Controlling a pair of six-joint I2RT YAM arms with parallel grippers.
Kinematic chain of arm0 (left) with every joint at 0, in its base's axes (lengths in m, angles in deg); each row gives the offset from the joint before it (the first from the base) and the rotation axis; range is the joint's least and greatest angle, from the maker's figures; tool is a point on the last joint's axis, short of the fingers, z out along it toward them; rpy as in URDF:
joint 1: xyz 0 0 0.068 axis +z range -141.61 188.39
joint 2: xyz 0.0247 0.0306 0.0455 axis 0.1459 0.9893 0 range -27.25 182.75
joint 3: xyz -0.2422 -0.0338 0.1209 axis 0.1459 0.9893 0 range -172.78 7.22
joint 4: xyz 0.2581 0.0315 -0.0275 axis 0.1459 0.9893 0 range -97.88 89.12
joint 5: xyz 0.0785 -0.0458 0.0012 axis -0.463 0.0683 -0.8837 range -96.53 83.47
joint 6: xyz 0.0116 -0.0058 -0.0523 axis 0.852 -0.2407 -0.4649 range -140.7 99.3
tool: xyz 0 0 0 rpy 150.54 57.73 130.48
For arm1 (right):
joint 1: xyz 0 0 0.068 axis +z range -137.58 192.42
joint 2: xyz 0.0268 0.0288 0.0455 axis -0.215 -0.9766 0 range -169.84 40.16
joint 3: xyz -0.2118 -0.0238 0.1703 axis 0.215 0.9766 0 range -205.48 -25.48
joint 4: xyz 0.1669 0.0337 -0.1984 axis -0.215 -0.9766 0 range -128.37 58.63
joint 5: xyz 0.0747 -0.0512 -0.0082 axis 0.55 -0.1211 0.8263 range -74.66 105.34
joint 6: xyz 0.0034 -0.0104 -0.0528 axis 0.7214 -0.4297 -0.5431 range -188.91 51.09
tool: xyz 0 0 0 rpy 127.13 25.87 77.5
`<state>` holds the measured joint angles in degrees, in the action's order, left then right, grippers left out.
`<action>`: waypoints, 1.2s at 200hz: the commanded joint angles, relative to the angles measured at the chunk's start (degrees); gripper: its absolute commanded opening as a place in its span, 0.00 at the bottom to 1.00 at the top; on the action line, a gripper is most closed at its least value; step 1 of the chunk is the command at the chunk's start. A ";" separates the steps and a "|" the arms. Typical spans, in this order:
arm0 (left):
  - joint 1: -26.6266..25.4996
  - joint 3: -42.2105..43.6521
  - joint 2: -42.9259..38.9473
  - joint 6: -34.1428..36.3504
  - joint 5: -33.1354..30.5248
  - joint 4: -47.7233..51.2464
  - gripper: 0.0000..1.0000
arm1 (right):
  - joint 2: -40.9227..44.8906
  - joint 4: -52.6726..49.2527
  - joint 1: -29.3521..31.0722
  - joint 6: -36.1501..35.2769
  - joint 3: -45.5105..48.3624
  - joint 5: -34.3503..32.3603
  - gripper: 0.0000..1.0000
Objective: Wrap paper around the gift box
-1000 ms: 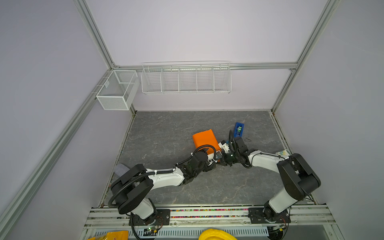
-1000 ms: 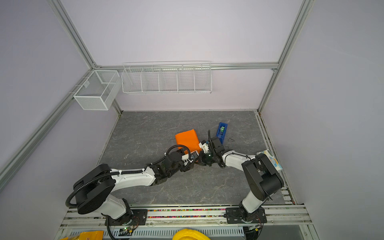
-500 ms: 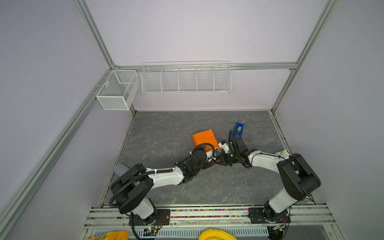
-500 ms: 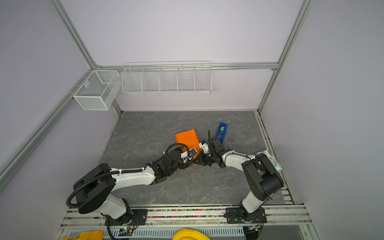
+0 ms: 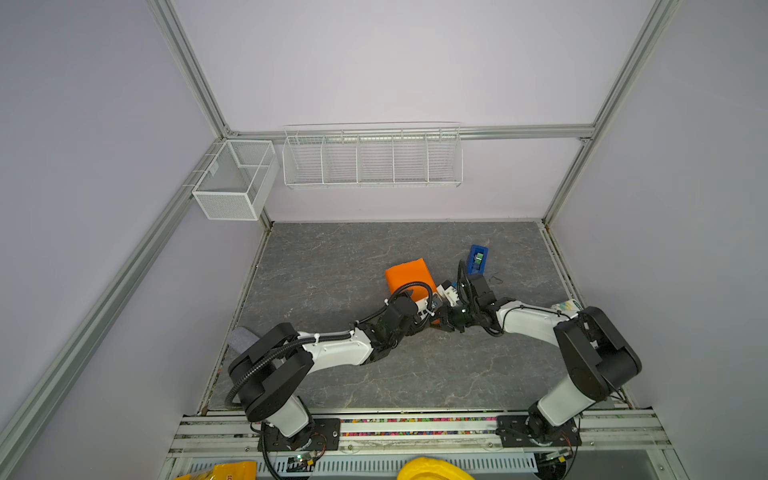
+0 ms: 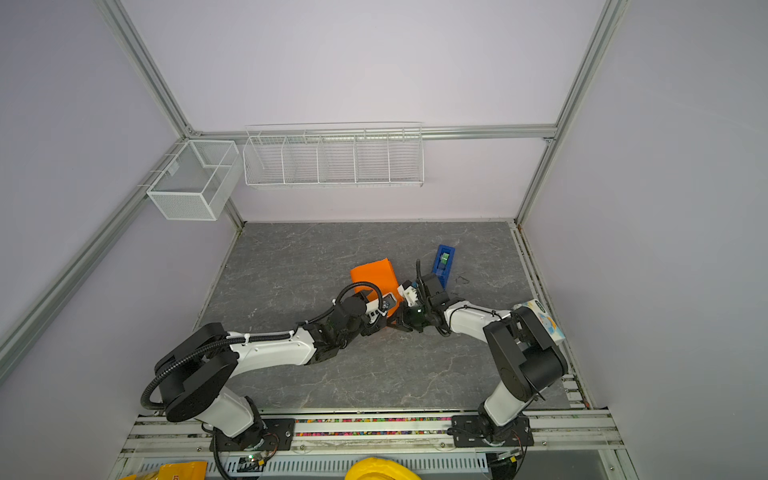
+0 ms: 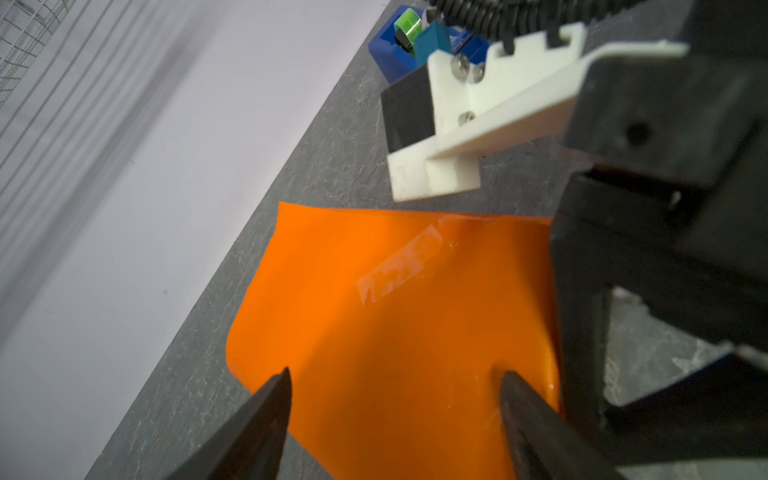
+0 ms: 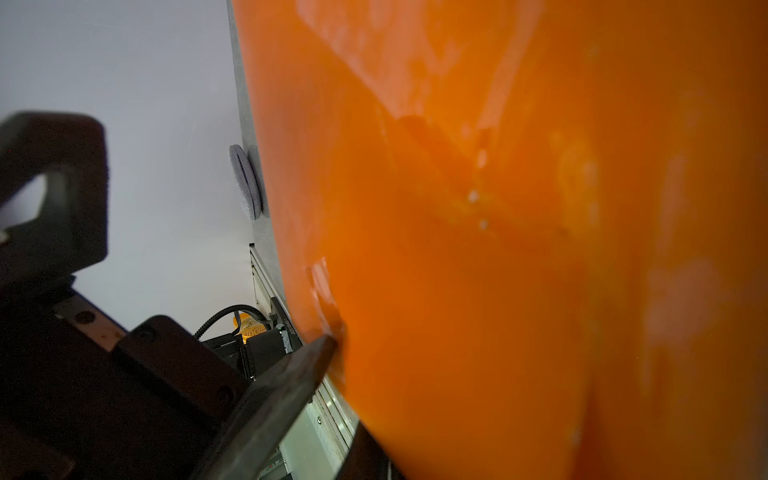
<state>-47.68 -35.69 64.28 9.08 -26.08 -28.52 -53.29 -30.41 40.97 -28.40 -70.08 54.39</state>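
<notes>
The gift box is hidden inside the orange paper (image 5: pixel 409 276) (image 6: pixel 374 276), which forms a parcel mid-table in both top views. In the left wrist view a clear tape strip (image 7: pixel 399 266) lies across the paper (image 7: pixel 374 332). My left gripper (image 7: pixel 395 382) (image 5: pixel 430 316) is open, with one finger on each side of the parcel's near end. My right gripper (image 8: pixel 345 357) (image 5: pixel 446 322) meets it from the right, shut on the paper (image 8: pixel 498 249) at the parcel's near corner. One of its fingers (image 8: pixel 291 374) shows against the sheet; the other is hidden behind the sheet.
A blue tape dispenser (image 5: pixel 477 258) (image 6: pixel 444 259) (image 7: pixel 399 45) stands just behind the right wrist. A patterned packet (image 6: pixel 540 320) lies at the table's right edge. A grey round pad (image 5: pixel 241 338) sits at the left edge. Wire baskets (image 5: pixel 372 156) (image 5: pixel 235 180) hang on the back wall.
The left wrist has edged slightly toward the parcel. The right arm and the parcel have not visibly moved.
</notes>
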 commanded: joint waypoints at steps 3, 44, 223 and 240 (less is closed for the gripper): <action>0.83 -2.02 1.81 -0.87 -2.19 2.91 0.78 | -0.55 -0.51 0.18 0.01 0.57 0.16 0.07; 2.26 -4.08 2.21 -1.48 -6.38 5.79 0.77 | -0.33 -0.86 0.18 -0.08 0.57 0.15 0.07; 1.37 8.20 -2.58 5.67 8.79 -4.12 0.99 | -0.42 -2.32 0.14 -0.42 -0.47 -0.35 0.07; 0.84 7.95 -1.05 5.55 6.59 -6.16 1.00 | -0.34 -2.74 0.13 -0.59 -0.58 -0.38 0.07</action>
<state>-45.94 -28.02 61.35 13.38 -18.26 -29.50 -53.29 -31.09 40.97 -28.42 -70.10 54.32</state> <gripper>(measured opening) 0.991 0.068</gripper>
